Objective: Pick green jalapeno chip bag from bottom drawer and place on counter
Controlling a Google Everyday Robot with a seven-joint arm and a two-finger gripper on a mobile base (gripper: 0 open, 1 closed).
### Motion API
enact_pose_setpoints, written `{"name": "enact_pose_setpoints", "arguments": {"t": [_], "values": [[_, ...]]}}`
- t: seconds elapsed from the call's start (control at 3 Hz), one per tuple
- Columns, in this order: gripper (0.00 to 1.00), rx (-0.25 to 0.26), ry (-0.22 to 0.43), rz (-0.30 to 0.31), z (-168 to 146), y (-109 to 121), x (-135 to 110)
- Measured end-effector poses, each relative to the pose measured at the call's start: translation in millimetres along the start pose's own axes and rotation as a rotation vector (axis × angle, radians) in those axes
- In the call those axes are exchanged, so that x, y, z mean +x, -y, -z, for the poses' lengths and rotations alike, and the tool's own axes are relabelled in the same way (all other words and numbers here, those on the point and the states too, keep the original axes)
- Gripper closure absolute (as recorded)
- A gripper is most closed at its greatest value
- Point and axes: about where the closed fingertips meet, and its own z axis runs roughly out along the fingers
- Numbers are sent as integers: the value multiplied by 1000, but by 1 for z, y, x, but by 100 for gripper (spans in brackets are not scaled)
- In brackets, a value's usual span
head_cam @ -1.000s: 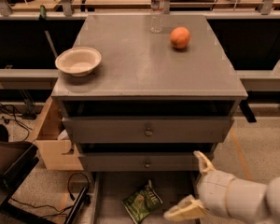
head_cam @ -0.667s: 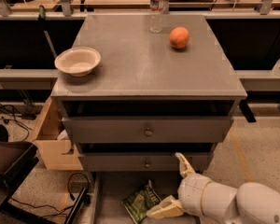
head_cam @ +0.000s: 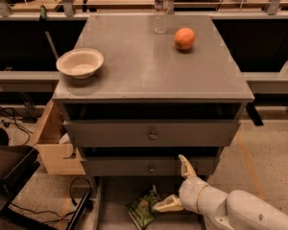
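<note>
The green jalapeno chip bag (head_cam: 143, 208) lies flat on the floor of the open bottom drawer (head_cam: 116, 202), at the bottom centre of the camera view. My gripper (head_cam: 175, 185) reaches in from the lower right, right beside the bag's right edge. Its fingers are spread open: one finger (head_cam: 185, 166) points up in front of the drawer above, the other finger (head_cam: 168, 204) lies low with its tip at the bag's edge. It holds nothing. The counter (head_cam: 149, 66) is the grey top of the cabinet above.
On the counter stand a white bowl (head_cam: 79, 62) at the left, an orange (head_cam: 184, 38) at the back right and a clear bottle (head_cam: 161, 7) at the back. A cardboard box (head_cam: 55, 145) stands left of the cabinet. Cables (head_cam: 81, 200) lie on the floor.
My gripper has moved left across the bottom drawer, from just right of the bag to its edge. The bag has not moved.
</note>
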Motion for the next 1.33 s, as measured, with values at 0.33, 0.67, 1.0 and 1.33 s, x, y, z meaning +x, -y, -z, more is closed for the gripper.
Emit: {"name": "enact_pose_setpoints", "arguments": {"t": [0.33, 0.67, 1.0, 1.33], "values": [[0, -34, 7, -82, -27, -18, 72], [0, -78, -38, -224, -28, -65, 152], [0, -78, -38, -224, -28, -65, 152], [0, -79, -26, -260, -53, -70, 161]]}}
